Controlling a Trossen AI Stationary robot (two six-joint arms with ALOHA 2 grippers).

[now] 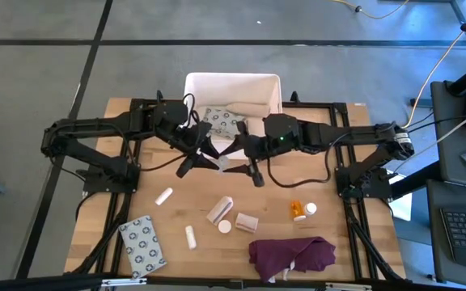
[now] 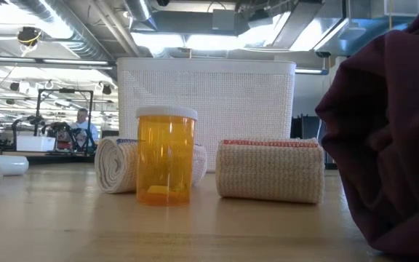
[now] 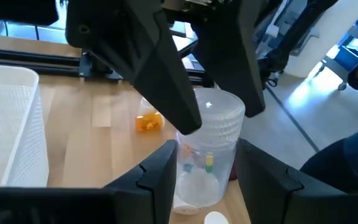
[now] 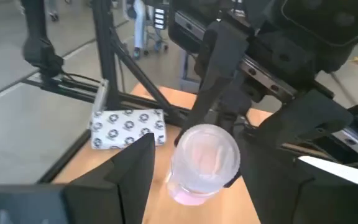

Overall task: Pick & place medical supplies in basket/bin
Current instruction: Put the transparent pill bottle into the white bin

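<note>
A clear plastic jar with a ribbed cap and small coloured bits inside hangs over the table's middle, near the white basket. My left gripper is shut on it and my right gripper is still closing around it; they meet there. One patterned packet lies in the basket. On the table lie another packet, beige rolls, white tubes and the orange pill bottle. My left gripper pinches the jar's clear body between its two fingers, one on each side, below the cap. The fingers come roughly level from the table's left side. The jar is lifted clear of the table. My right gripper has the jar's ribbed cap end between its two open fingers, not yet pinching it. It comes from the table's right side, slanting a little down. In its own wrist view the jar's round end sits between the fingers.
A dark purple cloth lies at the near edge, filling the right of the low view. A loose white cap sits beside the orange bottle. The black frame rails run along the table's sides. A person shows far off in the room.
</note>
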